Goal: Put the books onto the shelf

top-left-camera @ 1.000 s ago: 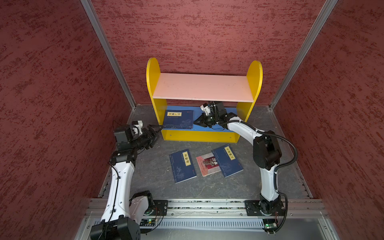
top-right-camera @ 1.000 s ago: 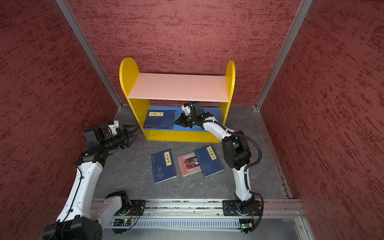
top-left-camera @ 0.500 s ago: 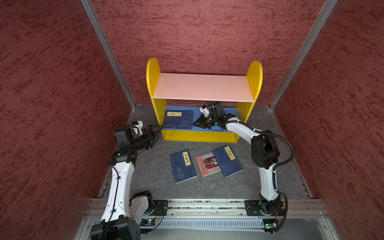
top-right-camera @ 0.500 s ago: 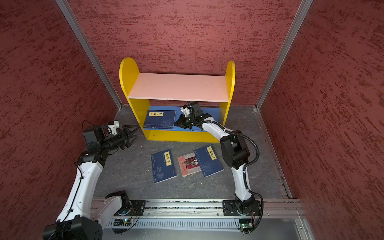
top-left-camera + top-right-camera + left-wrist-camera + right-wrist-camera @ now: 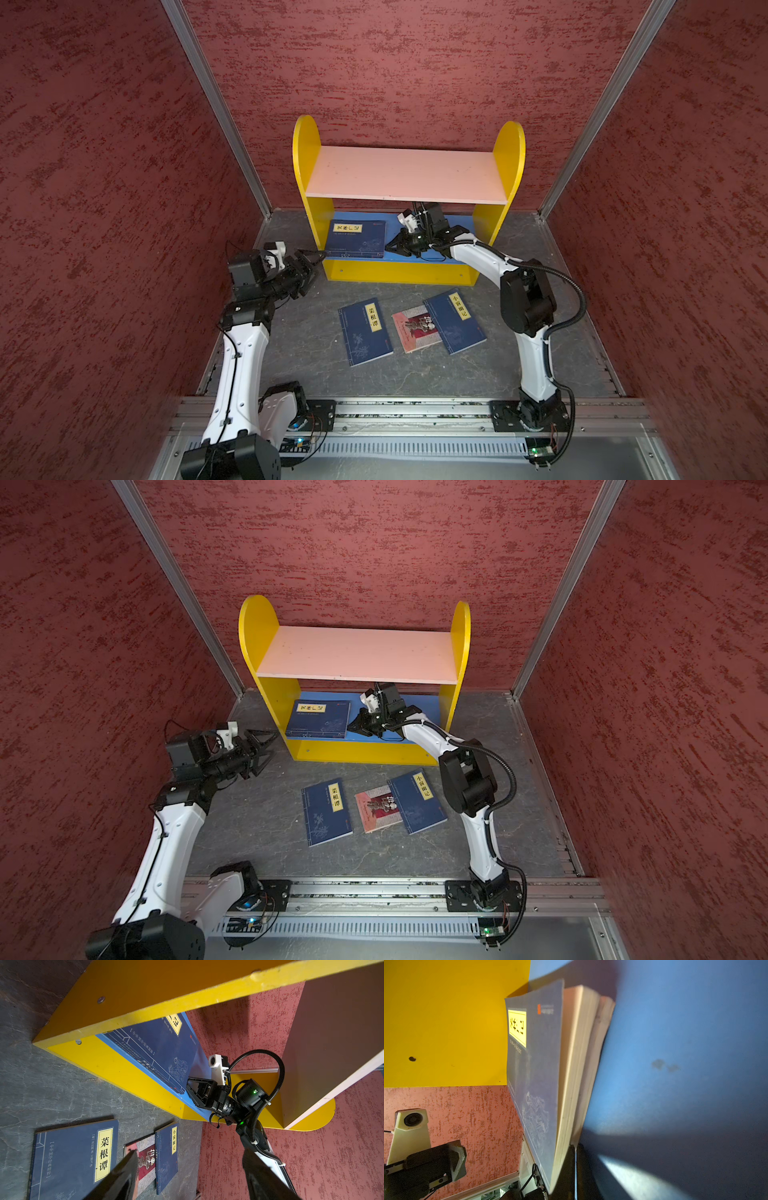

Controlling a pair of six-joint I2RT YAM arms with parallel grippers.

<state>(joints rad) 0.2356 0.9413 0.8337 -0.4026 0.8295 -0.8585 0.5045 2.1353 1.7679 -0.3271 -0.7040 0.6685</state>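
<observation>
Right gripper (image 5: 392,248) clenched, tips touching stacked books (image 5: 357,239) just ahead on shelf's (image 5: 405,272) blue board (image 5: 457,224). My left gripper (image 5: 270,746) spread beside shelf. Three more books (image 5: 365,328) on the floor in front of the shelf.

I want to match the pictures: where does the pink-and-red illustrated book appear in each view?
In a top view: pink-and-red book on the floor, just below centre, between two navy books.
In a top view: same spot, slightly further left.
Left wrist: low in the picture, between the same books.
Right wrist: not in it.
Shared landmark: the navy book on the shelf.
</observation>
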